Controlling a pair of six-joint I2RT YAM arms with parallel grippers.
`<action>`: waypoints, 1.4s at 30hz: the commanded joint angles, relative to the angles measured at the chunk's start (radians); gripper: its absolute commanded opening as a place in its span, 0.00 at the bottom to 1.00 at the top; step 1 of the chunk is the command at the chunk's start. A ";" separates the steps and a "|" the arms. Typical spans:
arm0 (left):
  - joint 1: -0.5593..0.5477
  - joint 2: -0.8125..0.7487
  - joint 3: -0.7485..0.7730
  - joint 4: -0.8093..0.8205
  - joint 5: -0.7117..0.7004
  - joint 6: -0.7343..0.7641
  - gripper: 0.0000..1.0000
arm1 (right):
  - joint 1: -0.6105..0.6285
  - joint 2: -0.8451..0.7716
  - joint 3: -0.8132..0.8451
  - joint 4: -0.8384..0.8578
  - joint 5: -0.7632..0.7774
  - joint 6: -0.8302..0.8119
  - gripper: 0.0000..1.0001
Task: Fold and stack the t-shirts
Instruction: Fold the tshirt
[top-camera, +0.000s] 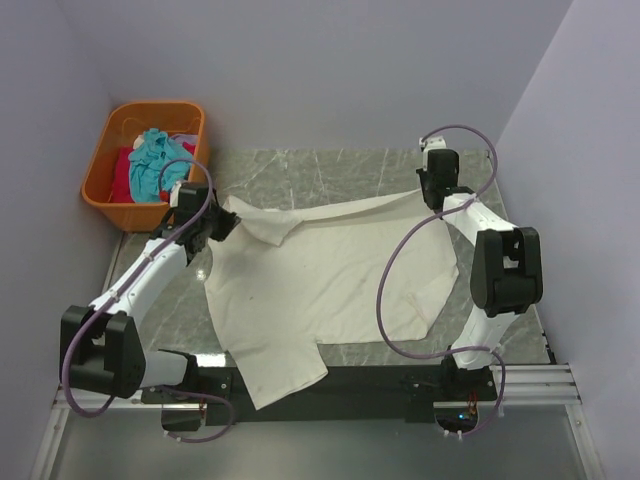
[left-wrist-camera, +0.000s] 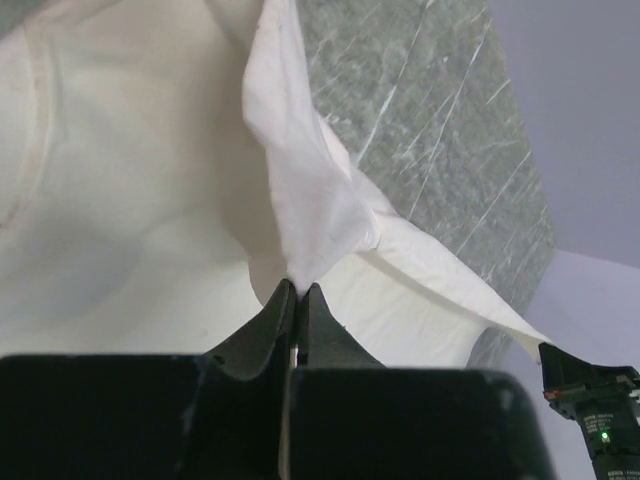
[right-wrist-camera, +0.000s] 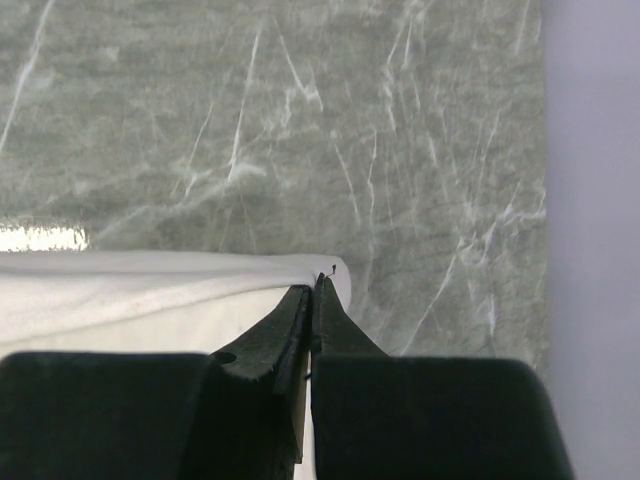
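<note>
The large cream t-shirt (top-camera: 330, 280) lies spread across the grey marble table, its near edge hanging over the front. My left gripper (top-camera: 222, 226) is shut on the shirt's far left corner; the cloth (left-wrist-camera: 300, 200) rises pinched from between the jaws. My right gripper (top-camera: 434, 196) is shut on the shirt's far right corner, whose hem (right-wrist-camera: 200, 270) shows at the fingertips. The far edge is stretched between the two grippers. A teal t-shirt (top-camera: 155, 160) and a red t-shirt (top-camera: 122, 172) lie crumpled in the orange basket (top-camera: 110, 210).
The basket stands at the far left corner against the walls. Purple cables loop from both arms over the table. Bare marble (top-camera: 330, 175) shows beyond the shirt. Pale lavender walls close in on three sides.
</note>
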 joint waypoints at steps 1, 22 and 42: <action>-0.011 -0.067 -0.054 0.036 0.018 -0.061 0.01 | -0.008 -0.070 -0.029 0.030 0.008 0.037 0.00; -0.027 -0.170 -0.378 0.108 0.020 -0.134 0.22 | -0.008 -0.093 -0.181 -0.083 0.000 0.207 0.16; 0.032 0.160 0.030 0.066 -0.115 0.370 0.85 | -0.273 -0.104 -0.125 -0.051 -0.460 0.646 0.65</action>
